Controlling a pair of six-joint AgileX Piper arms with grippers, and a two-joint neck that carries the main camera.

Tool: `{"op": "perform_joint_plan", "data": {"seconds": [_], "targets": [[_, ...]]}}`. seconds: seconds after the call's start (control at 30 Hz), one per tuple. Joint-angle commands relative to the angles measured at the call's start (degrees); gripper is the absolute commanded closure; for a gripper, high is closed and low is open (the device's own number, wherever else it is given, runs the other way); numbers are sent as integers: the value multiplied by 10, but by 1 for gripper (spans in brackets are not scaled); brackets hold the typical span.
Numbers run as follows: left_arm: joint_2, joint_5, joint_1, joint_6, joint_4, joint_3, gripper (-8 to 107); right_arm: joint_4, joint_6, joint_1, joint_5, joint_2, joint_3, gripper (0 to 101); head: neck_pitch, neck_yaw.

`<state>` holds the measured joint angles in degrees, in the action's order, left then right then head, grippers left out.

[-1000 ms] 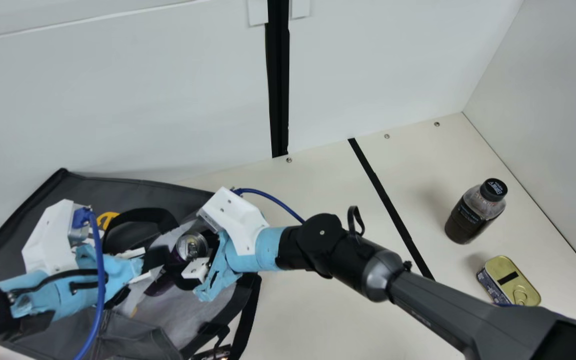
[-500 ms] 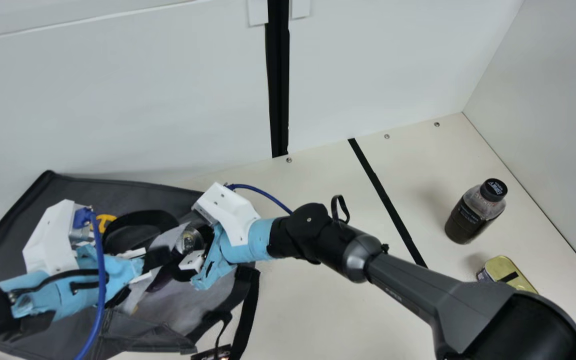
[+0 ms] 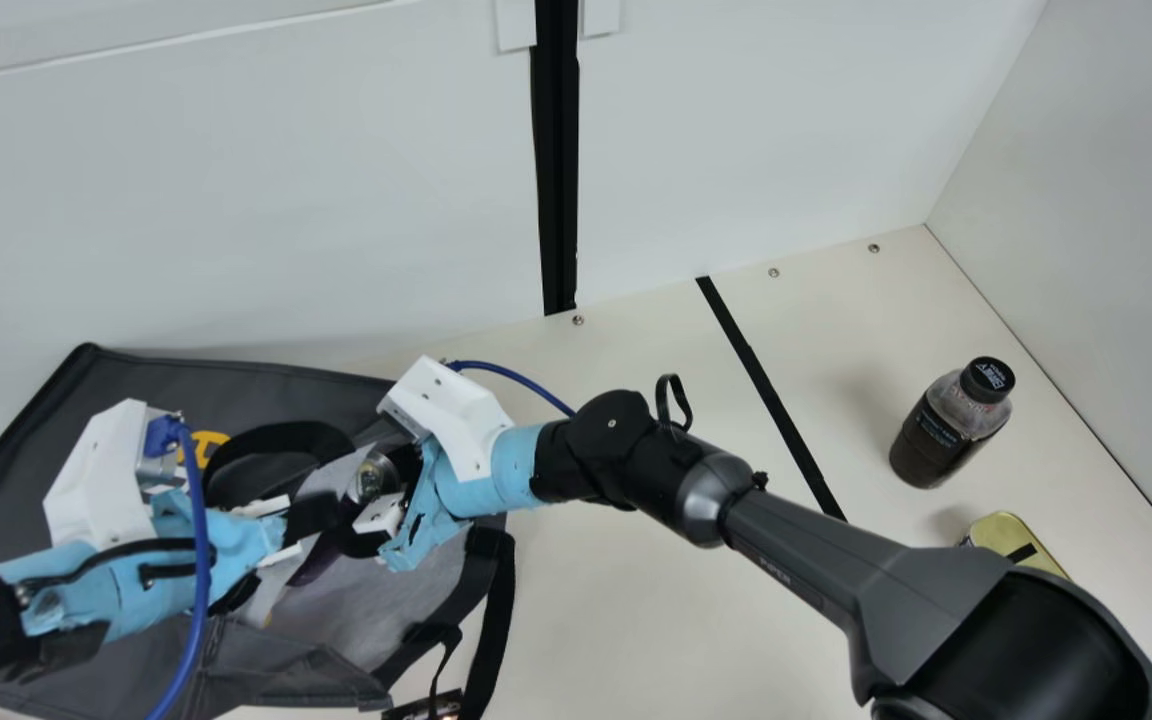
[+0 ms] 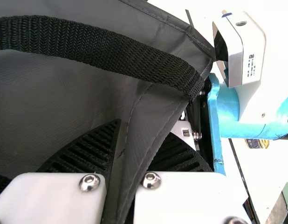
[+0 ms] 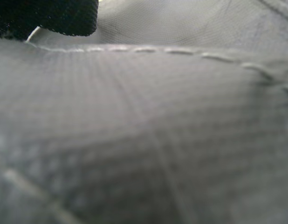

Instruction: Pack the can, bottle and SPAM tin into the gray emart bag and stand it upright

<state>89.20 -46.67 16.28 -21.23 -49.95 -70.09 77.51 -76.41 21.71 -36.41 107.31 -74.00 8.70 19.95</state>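
At the main view's left, the gray emart bag (image 3: 166,378) lies spread with its pale lining exposed. My left gripper (image 3: 298,526) is over it; in the left wrist view this gripper (image 4: 127,161) is shut on a fold of the bag (image 4: 51,102). Facing it, my right gripper (image 3: 354,507) is shut on the can (image 3: 373,478), tilted at the bag's opening, its purple body partly hidden. Bag fabric (image 5: 134,116) lies close before the right wrist camera. The dark bottle (image 3: 944,432) stands at the right, and the SPAM tin (image 3: 1018,541) is partly behind my right arm.
A black strap loop (image 3: 281,440) arches over the bag, and another strap (image 3: 496,610) hangs at its right side. A black tape line (image 3: 766,390) crosses the cream table (image 3: 626,620). White walls stand behind and at the right.
My right gripper has moved a little left and toward the back wall, with the can. The bag has shifted slightly left, and the right arm now covers more of the tin. The left arm has kept still.
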Motion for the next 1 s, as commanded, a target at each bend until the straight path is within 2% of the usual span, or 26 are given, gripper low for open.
{"op": "perform_joint_plan", "data": {"seconds": [0.0, 0.4, 0.97], "targets": [[0, 0, 0, 0, 0, 0, 107, 0, 1, -1, -4, -1, 0, 45, 13, 0], [0, 0, 0, 0, 0, 0, 107, -9, 5, -16, -32, -10, 12, 6, 13, 0], [0, 0, 0, 0, 0, 0, 107, -41, 27, -50, -99, -59, 34, 6, 13, 0]]}}
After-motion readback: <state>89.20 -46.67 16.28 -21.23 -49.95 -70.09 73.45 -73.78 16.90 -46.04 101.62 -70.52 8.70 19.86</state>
